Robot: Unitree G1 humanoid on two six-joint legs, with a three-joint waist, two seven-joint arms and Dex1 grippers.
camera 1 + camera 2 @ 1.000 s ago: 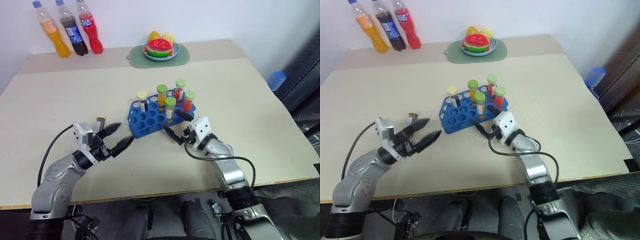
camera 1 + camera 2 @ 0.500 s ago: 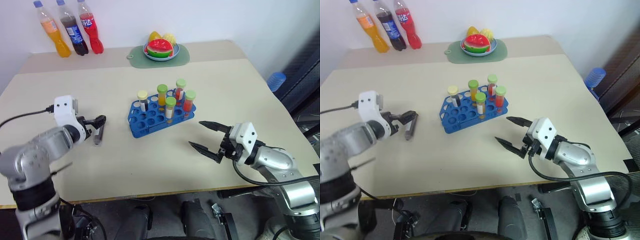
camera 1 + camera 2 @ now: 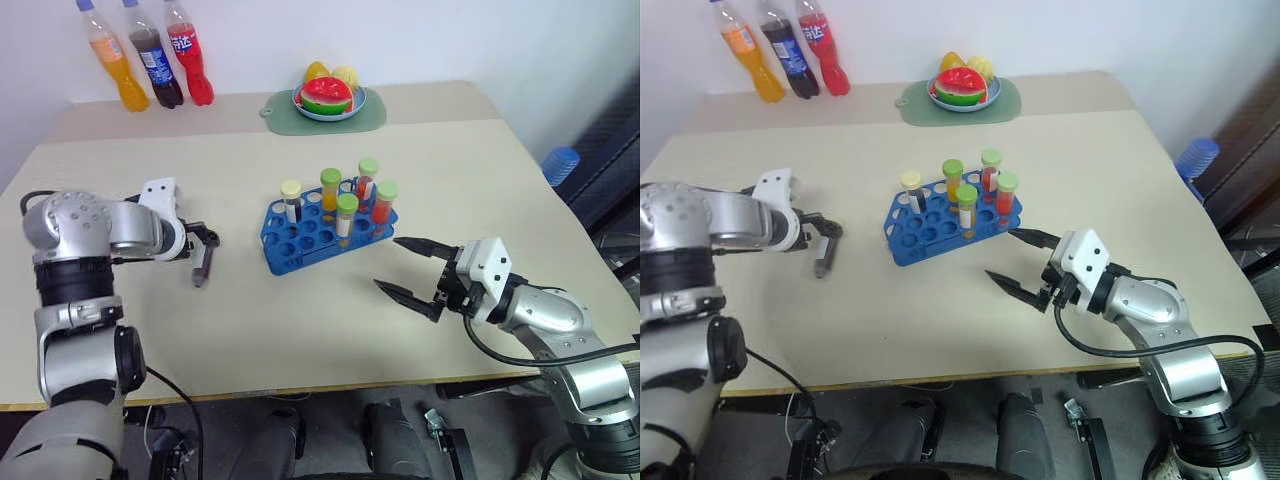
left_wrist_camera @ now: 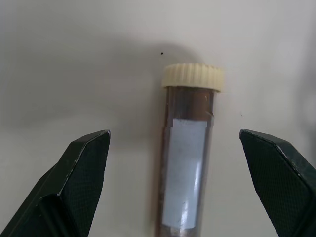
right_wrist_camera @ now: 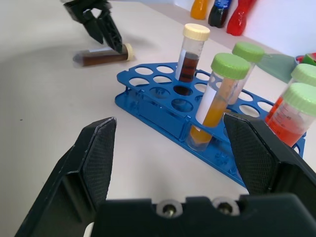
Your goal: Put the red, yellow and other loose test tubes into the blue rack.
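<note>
Left gripper [image 4: 173, 187] hangs spread over the dark brown tube [image 4: 186, 163] lying on the table [image 3: 300, 320] beside the blue rack [image 3: 300, 235]; wrist view reveals its cream cap and label. Right gripper [image 3: 400, 268] gapes empty.

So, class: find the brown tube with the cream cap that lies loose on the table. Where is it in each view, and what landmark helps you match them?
Left eye view: the brown tube lies on the table left of the blue rack, under the open left gripper.
Right eye view: the same spot, left of the rack.
Left wrist view: centre, between the fingers.
Right wrist view: upper left, beyond the rack.
Shared landmark: the blue rack.
</note>
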